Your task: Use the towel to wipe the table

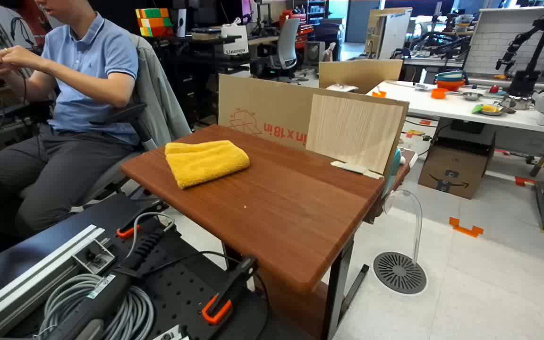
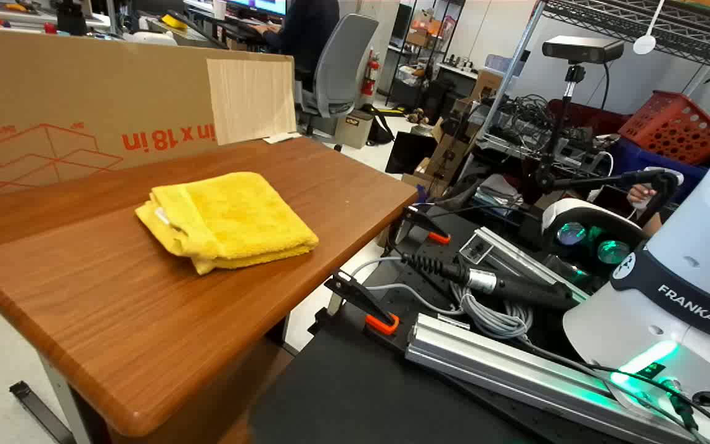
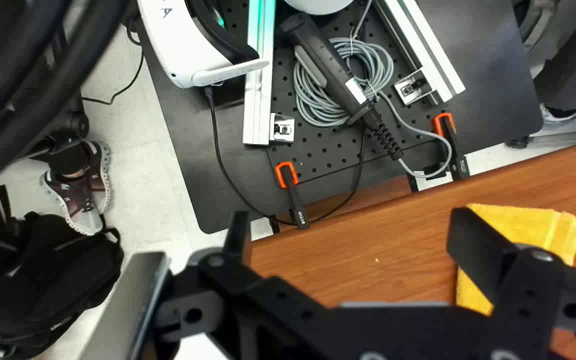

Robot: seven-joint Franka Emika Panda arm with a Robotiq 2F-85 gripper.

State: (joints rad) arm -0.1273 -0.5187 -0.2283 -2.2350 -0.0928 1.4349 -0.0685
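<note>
The mustard-yellow towel (image 1: 206, 163) lies folded on the reddish-brown wood-grain table (image 1: 276, 222), toward one end of it. In an exterior view the towel (image 2: 238, 216) shows its folded layers and a small white tag, and the table (image 2: 108, 320) is bare around it. My gripper (image 3: 353, 240) is open, with nothing between its fingers, in the wrist view. It is apart from the towel (image 3: 533, 227), which shows behind the right-hand finger and is partly hidden by it. A small pale speck (image 3: 377, 260) lies on the table (image 3: 328, 270) between the fingers' outlines. Neither exterior view shows the gripper.
A cardboard panel (image 1: 262, 101) with a light wood sheet (image 1: 354, 132) stands along the table's far edge. Clamps (image 1: 217, 307) and coiled grey cable (image 3: 340, 82) are on the black base plate (image 3: 188, 165) beside the table. A person (image 1: 92, 71) sits near the table's end.
</note>
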